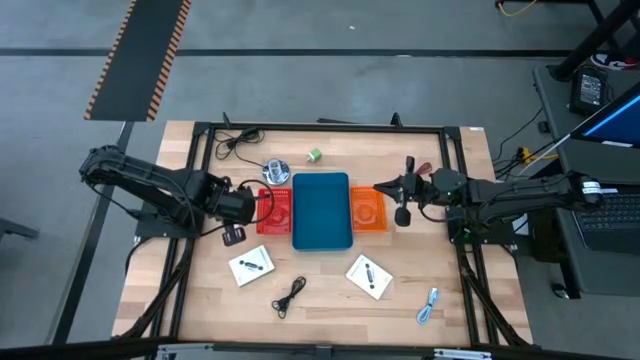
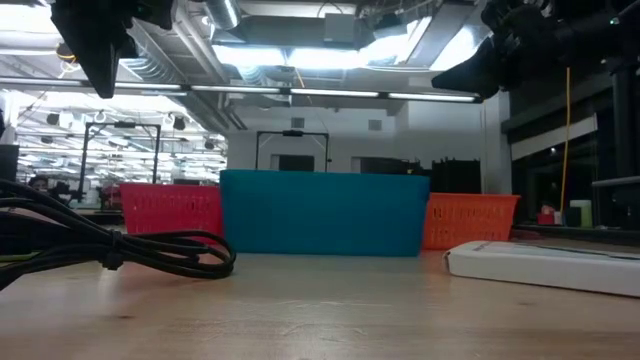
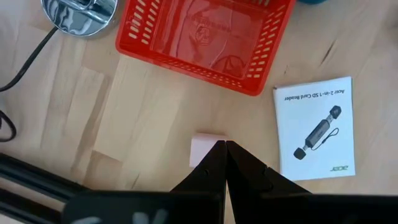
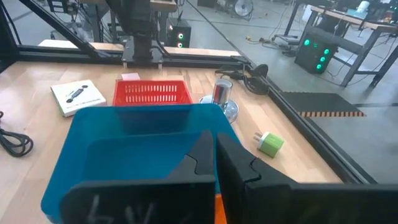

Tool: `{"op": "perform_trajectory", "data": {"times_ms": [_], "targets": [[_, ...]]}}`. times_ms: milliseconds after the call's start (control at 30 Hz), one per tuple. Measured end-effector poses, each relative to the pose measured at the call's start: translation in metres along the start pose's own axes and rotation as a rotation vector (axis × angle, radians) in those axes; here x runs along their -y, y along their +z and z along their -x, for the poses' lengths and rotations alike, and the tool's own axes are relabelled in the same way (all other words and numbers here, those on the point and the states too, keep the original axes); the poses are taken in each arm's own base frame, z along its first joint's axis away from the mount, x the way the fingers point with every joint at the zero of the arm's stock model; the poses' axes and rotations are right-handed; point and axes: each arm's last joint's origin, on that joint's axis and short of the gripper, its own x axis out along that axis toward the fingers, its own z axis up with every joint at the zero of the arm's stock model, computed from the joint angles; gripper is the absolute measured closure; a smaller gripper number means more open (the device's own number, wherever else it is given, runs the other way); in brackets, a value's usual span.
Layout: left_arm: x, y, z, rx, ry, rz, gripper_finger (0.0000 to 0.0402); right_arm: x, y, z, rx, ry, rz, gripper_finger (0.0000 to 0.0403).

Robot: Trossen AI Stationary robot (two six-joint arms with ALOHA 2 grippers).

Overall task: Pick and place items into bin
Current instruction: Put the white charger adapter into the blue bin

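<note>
My left gripper [image 3: 224, 146] is shut and points down above the pale block [image 3: 205, 149], which lies flat on the table to the left of the red basket [image 3: 205, 43]. The right wrist view shows the left gripper [image 4: 142, 50] clear of the block [image 4: 130, 77]. My right gripper [image 4: 215, 142] is shut and hovers by the orange basket [image 1: 367, 210], facing the blue bin [image 1: 322, 210]. Lying on the table are a green cube [image 1: 315, 155], two white cards [image 1: 251, 266] [image 1: 369, 276], a black cable [image 1: 289, 296] and a blue-white cable [image 1: 430, 305].
A shiny silver round object [image 1: 277, 171] stands behind the red basket. A black cord [image 1: 235, 140] lies near the far left corner. A black frame [image 1: 200, 180] borders the table. The black cable lies between the cards along the near side.
</note>
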Motion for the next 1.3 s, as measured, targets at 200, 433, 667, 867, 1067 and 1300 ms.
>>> {"op": "perform_trajectory", "data": {"times_ms": [200, 433, 667, 867, 1067, 1300], "targets": [[0.000, 0.000, 0.000, 0.001, -0.001, 0.013, 0.0397, 0.000, 0.001, 0.000, 0.010, -0.001, -0.002, 0.0402], [0.000, -0.001, 0.000, -0.006, 0.004, 0.028, 0.0373, 0.000, 0.001, 0.000, 0.010, -0.001, -0.002, 0.0402], [-0.001, -0.002, 0.000, -0.015, 0.011, 0.050, 0.0290, 0.000, 0.001, 0.000, 0.010, -0.002, -0.002, 0.0402], [0.001, -0.007, -0.004, -0.007, 0.053, 0.049, 0.0234, 0.000, 0.001, 0.000, 0.010, -0.002, -0.006, 0.0402], [0.003, -0.022, -0.025, -0.070, 0.110, 0.032, 0.0197, 0.000, 0.001, 0.000, 0.010, -0.002, -0.006, 0.0402], [0.006, -0.035, -0.041, -0.103, 0.128, 0.028, 0.0197, 0.000, 0.001, 0.000, 0.012, -0.002, -0.006, 0.0403]]}}
